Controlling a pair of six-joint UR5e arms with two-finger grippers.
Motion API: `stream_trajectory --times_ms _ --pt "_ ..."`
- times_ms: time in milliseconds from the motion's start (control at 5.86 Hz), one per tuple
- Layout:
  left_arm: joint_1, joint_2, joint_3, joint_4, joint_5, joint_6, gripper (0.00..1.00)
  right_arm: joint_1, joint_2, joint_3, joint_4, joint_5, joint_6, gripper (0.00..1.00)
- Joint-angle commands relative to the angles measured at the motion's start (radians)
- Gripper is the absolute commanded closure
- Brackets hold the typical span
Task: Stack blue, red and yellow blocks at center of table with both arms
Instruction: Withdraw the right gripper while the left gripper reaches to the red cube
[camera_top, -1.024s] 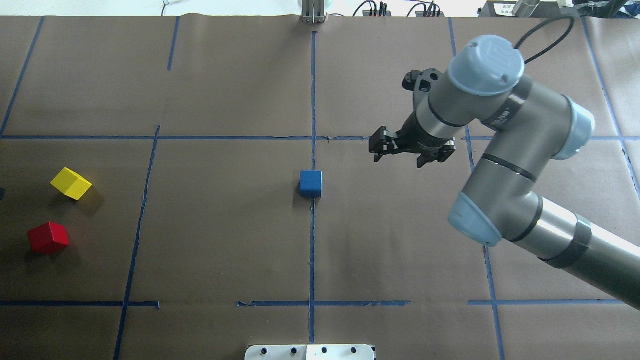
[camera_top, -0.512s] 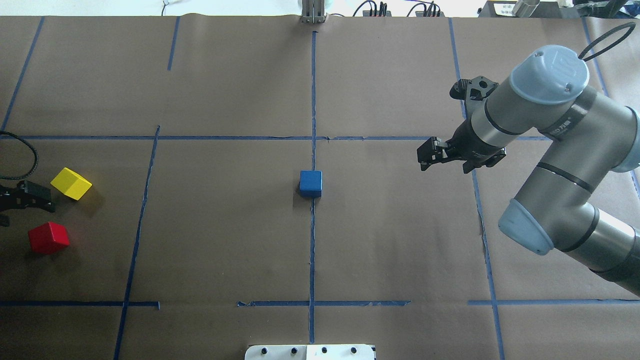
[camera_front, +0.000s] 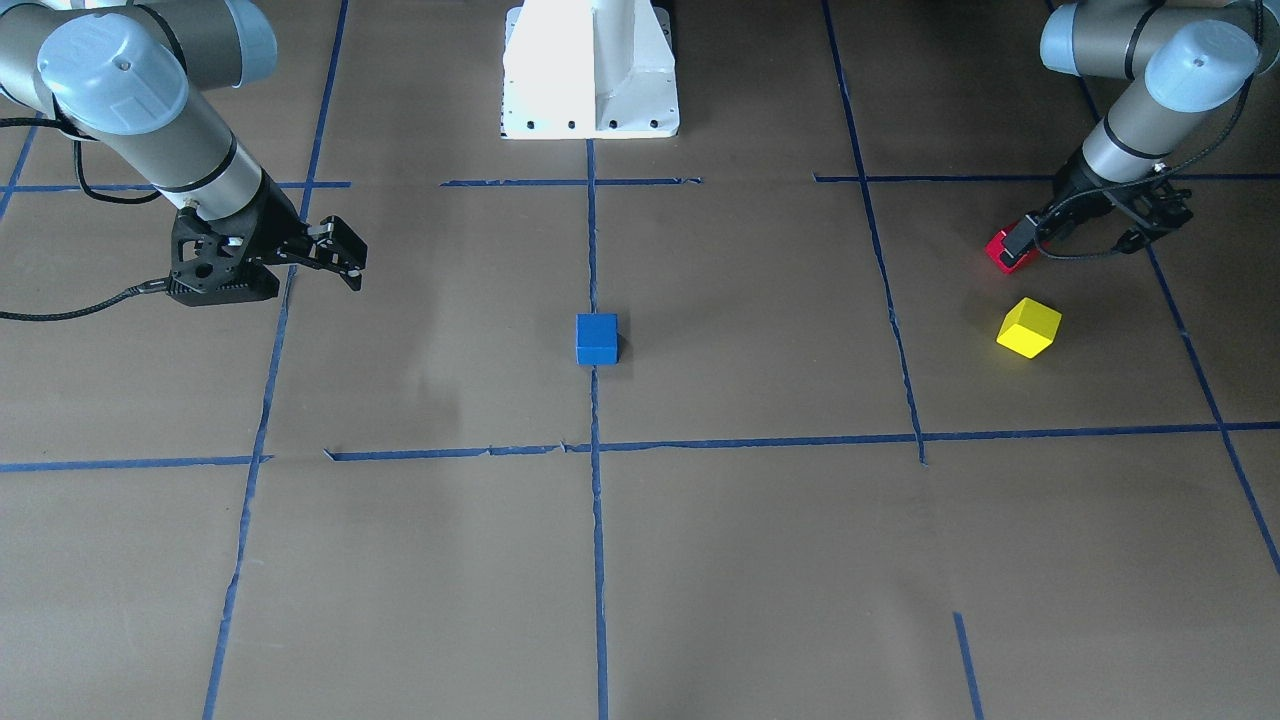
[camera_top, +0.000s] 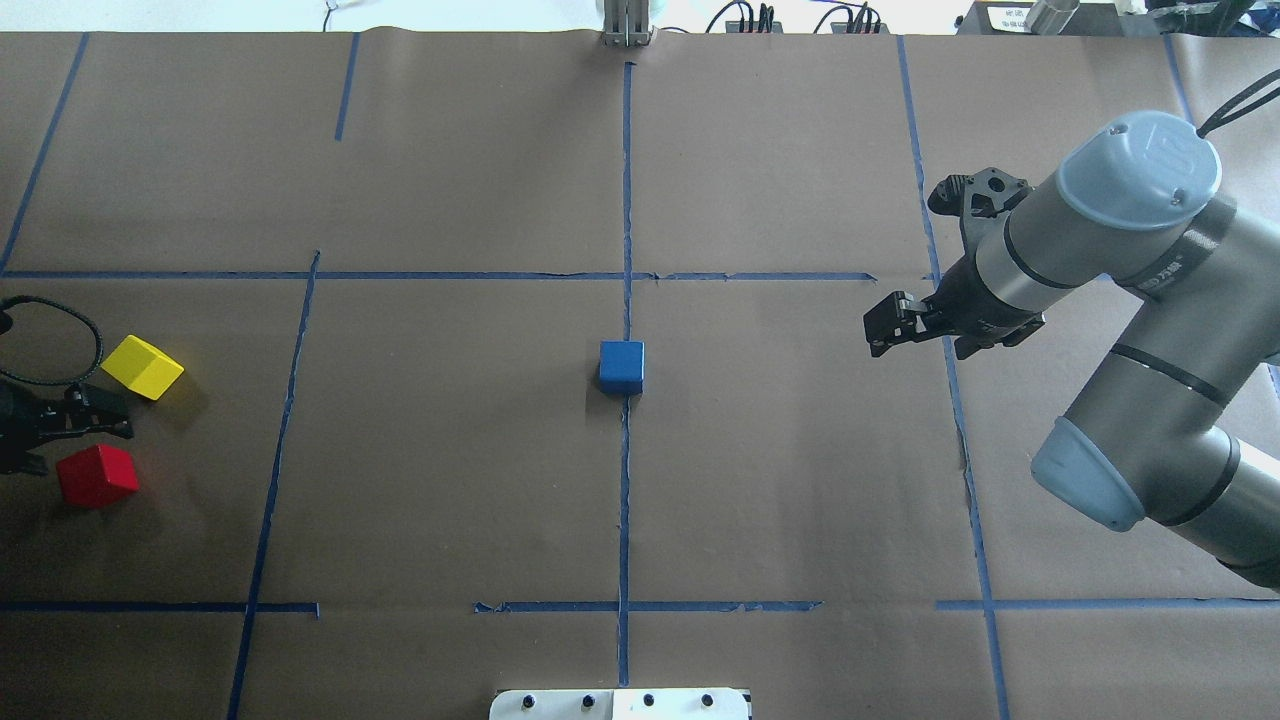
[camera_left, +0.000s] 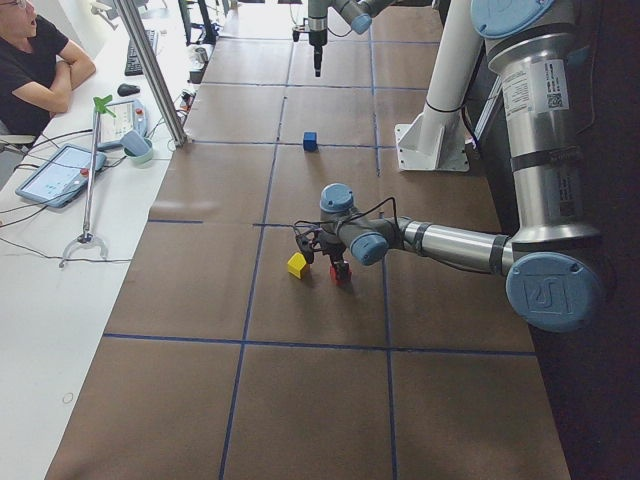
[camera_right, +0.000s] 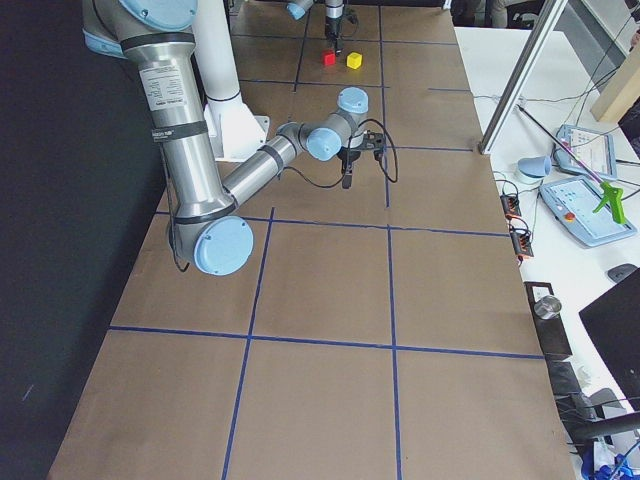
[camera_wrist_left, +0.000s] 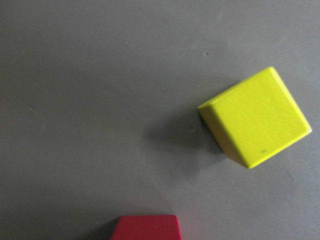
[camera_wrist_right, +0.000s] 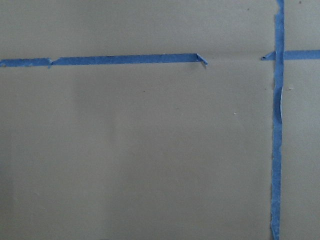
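Observation:
A blue block sits alone on the blue tape line at the table's centre. A yellow block and a red block lie apart at the table's far left. My left gripper hovers open just above and between them, one finger partly hiding the red block in the front-facing view. The left wrist view shows the yellow block at right and the red block's top edge at the bottom. My right gripper is open and empty, well right of the blue block.
Brown paper with blue tape grid lines covers the table. The white robot base stands at the table's near-robot edge. A person, tablets and a metal pole are at a side desk beyond the far edge.
My right arm has pulled back to the right, away from the blue block. My left gripper has come in from the left edge, over the red and yellow blocks.

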Motion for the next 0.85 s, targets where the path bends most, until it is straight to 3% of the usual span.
stream_trajectory --times_ms 0,341,512,683 --pt "0.028 0.014 0.03 -0.01 0.002 -0.003 0.0 -0.001 -0.001 0.004 0.0 0.0 0.001 0.0" --pt "0.053 0.014 0.043 -0.033 0.001 -0.005 0.0 -0.001 -0.004 0.013 0.0 0.0 0.002 0.0" --pt "0.056 0.014 0.052 -0.056 0.002 -0.003 0.09 -0.001 -0.005 0.018 -0.002 0.0 0.002 0.0" --pt "0.057 0.012 0.05 -0.056 -0.002 -0.005 0.64 -0.002 -0.005 0.024 -0.002 -0.002 0.008 0.0"
